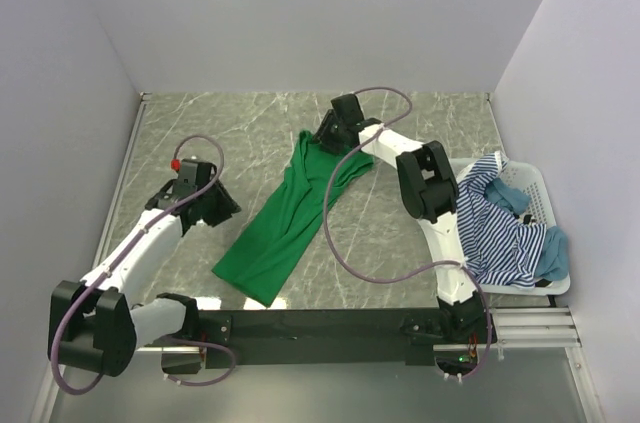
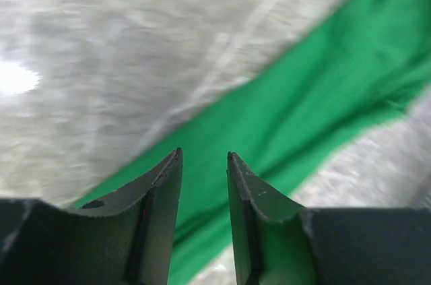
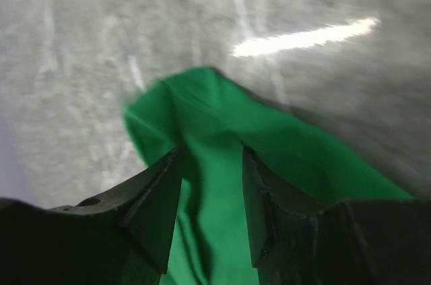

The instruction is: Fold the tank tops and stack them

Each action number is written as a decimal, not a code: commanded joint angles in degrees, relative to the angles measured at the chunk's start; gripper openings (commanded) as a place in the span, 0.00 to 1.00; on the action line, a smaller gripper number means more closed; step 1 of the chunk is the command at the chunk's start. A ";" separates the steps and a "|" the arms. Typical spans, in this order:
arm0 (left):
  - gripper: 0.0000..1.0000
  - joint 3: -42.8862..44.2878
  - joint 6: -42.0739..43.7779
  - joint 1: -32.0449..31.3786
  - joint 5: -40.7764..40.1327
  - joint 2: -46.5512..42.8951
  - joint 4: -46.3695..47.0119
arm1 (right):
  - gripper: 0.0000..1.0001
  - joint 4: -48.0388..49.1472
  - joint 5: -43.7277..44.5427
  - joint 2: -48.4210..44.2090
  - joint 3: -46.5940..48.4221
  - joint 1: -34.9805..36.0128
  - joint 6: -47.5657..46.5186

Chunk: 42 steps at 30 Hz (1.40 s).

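**Left.** The left claw (image 1: 226, 210) hangs over the bench (image 1: 240, 123), just beside the long edge of the green tank top (image 1: 285, 228). Its jaws stand a little apart with nothing between them, and in its wrist view the cloth lies beyond the tips. If you close here, you will probably nip only air.

**Centre.** The green tank top lies as a long, rumpled diagonal strip, not spread flat. Fold it as it lies and you press the creases in.

**Centre-right.** The right claw (image 1: 320, 141) sits at the strip's far end, jaws spread astride a raised ridge of cloth and not visibly clamped on it. A shallow bite could slip off on lifting. Its cable (image 1: 330, 243) loops across the cloth — a likely snag.

**Right.** The striped tank top (image 1: 490, 228) and the teal tank top (image 1: 555, 253) drape over the basket (image 1: 545, 193) — 2 garments waiting. The right arm's elbow stands near them and could catch the striped one.
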 commanded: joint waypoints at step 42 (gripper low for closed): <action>0.55 46.34 12.03 -5.96 -20.63 48.21 -4.45 | 0.45 2.20 18.25 -36.76 -44.10 -2.85 -0.54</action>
